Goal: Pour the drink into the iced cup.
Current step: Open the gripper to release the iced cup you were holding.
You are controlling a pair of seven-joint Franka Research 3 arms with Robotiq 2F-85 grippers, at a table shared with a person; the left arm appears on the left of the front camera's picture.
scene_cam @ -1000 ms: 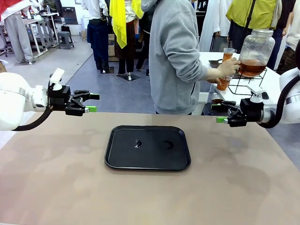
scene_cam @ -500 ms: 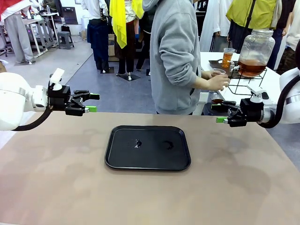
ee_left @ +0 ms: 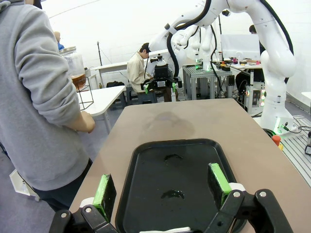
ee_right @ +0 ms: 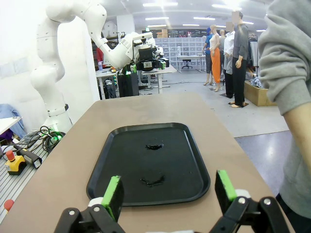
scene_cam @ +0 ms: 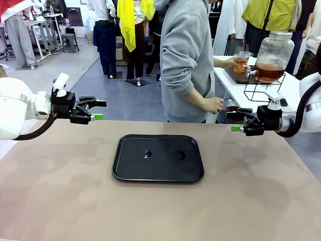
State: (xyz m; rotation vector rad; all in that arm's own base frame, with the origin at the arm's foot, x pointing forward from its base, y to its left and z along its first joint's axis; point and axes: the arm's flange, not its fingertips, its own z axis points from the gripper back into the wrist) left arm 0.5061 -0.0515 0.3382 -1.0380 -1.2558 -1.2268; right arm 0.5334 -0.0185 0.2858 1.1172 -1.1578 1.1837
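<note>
Over at the side table, the person's hand (scene_cam: pixel 229 62) holds a cup of the drink (scene_cam: pixel 240 61) by the dispenser jar (scene_cam: pixel 273 56), probably just filled. Left gripper (scene_cam: pixel 99 110) and right gripper (scene_cam: pixel 234 121) hover, jaws wide, flanking the black tray (scene_cam: pixel 158 158) on the bench, presumably waiting.

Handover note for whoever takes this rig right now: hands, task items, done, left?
Left hand: open, empty, hovering at the table's left edge.
Right hand: open, empty, hovering at the right edge.
Black tray: mid-table, holding only small wet smears.
Drink: in the glass dispenser jar on the side table; the person holds a small cup of it beside the jar.
Done: nothing poured.
Left: the pour into the iced cup.
</note>
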